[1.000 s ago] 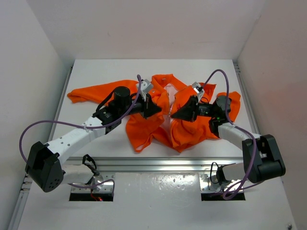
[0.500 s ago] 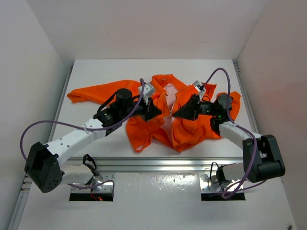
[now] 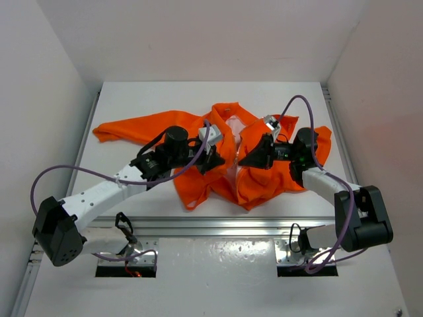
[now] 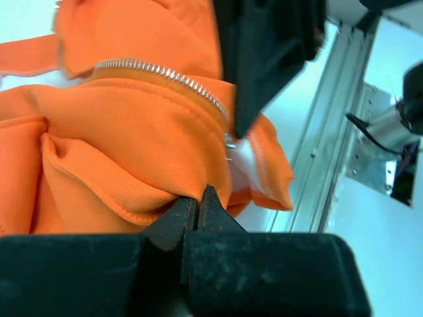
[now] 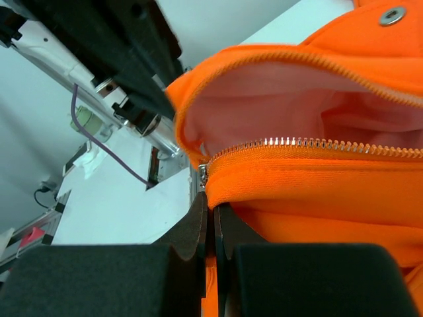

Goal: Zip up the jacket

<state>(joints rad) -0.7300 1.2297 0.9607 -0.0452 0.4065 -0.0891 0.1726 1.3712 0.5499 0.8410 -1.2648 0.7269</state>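
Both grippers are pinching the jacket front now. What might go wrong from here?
1. The left gripper is shut on a thin fold of the jacket, away from the zipper teeth; pulled, the fold may slip out.
2. The right gripper pinches fabric by the zipper end; the halves lie apart with lining between, so they may meet misaligned.

left gripper (image 3: 218, 163): jaws pinched together, arm reaching inward | right gripper (image 3: 242, 161): jaws pinched together, arm reaching inward
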